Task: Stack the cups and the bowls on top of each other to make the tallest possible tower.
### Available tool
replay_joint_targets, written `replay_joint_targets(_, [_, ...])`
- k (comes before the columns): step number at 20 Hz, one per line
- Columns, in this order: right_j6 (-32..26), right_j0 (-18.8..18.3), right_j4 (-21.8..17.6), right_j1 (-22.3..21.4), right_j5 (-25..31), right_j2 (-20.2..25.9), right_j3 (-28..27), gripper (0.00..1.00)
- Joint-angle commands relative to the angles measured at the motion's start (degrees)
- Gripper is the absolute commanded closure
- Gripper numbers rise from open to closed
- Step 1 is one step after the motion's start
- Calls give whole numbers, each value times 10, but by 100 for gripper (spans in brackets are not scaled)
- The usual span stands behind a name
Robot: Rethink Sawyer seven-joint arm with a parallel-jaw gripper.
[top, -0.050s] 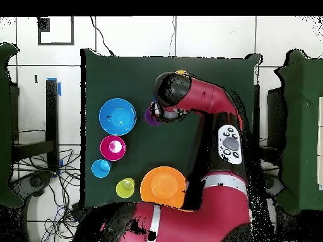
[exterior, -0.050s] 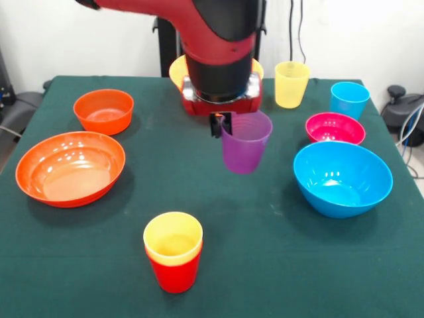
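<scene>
The table (exterior, -0.050s: 278, 265) is covered in dark green cloth, matt and slightly napped, with a few faint pale scuffs. The large blue bowl (exterior, -0.050s: 342, 177), the wide orange bowl (exterior, -0.050s: 69, 167), the small orange bowl (exterior, -0.050s: 103, 110) and the magenta bowl (exterior, -0.050s: 334, 128) are smooth plastic, all glossy with bright highlights inside. The purple cup (exterior, -0.050s: 246, 141) is translucent plastic with a satin sheen (light passes through its wall). The red cup (exterior, -0.050s: 173, 273) and the yellow-orange cup (exterior, -0.050s: 173, 238) nested in it are opaque smooth plastic. The pale yellow cup (exterior, -0.050s: 291, 84) and blue cup (exterior, -0.050s: 348, 99) look semi-glossy. The arm (exterior, -0.050s: 218, 40) has glossy red and black moulded shells.
</scene>
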Motion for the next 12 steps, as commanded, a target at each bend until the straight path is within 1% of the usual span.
replay_joint_targets(1, [-32, -25, 12, -33, 45, 78, 24, 100])
replay_joint_targets(5, [-29, -29, 5, -56, 79, 78, 22, 100])
replay_joint_targets(7, [-28, -32, 5, -63, 86, 81, 26, 100])
replay_joint_targets(10, [-52, -43, 3, -75, 78, 95, 39, 100])
replay_joint_targets(12, [-53, -46, 1, -77, 86, 98, 34, 100])
